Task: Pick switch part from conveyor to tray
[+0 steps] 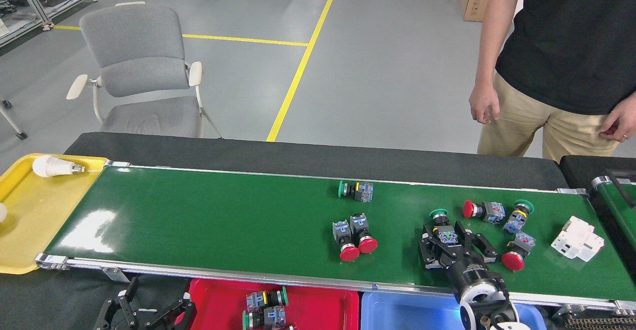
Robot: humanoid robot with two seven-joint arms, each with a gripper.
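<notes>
Already the right gripper straddles, fingers apart, the green-capped switch part on the conveyor; closing off-centre could knock it toward the red-capped switch nearby.

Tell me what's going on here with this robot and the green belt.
The robot is sorting push-button switch parts off the conveyor. Its right gripper is over the belt, fingers spread around a green-capped switch. The left gripper hangs open and empty beside the red tray, which holds a few switches. Six more switches lie on the belt. A person stands behind, watching.
</notes>
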